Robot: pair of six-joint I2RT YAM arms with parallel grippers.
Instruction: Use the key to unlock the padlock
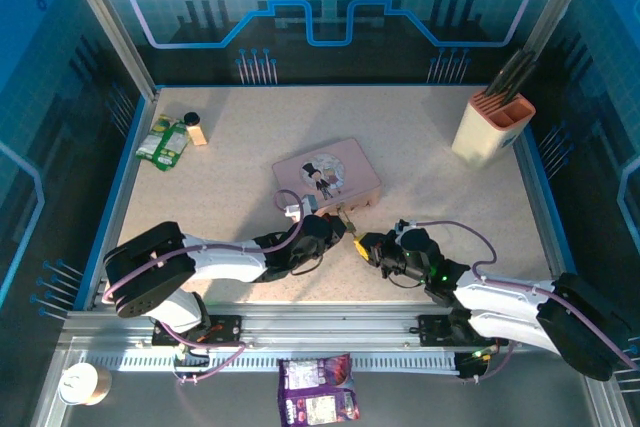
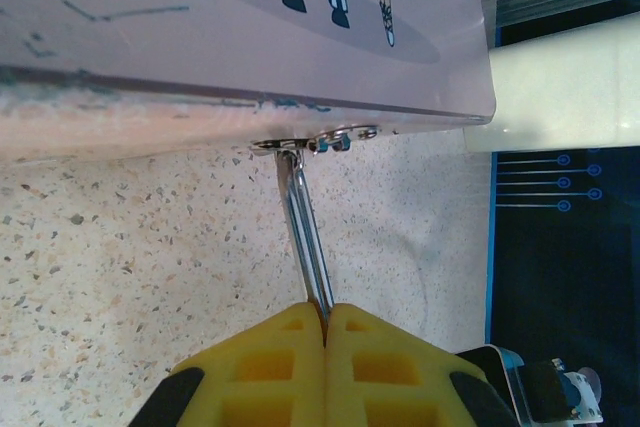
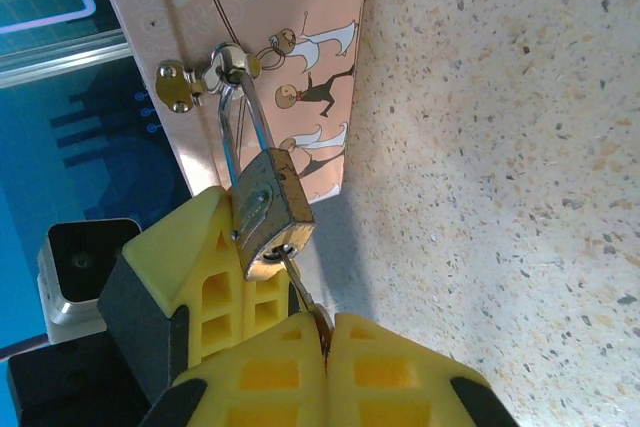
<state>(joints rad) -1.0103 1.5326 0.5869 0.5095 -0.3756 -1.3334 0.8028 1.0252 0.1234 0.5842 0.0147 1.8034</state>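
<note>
Top external - left gripper and right gripper meet just in front of the pink box on the table.

Left wrist - yellow fingers pinched together on the padlock, shackle hooked through the box clasp.

Right wrist - fingers clamped on the key, tip at the padlock's keyhole.

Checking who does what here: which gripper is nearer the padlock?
Left. The left gripper is shut on the padlock, which is hooked through the clasp of the pink box. The right gripper stays just off it, pinching the key at the keyhole.
</note>
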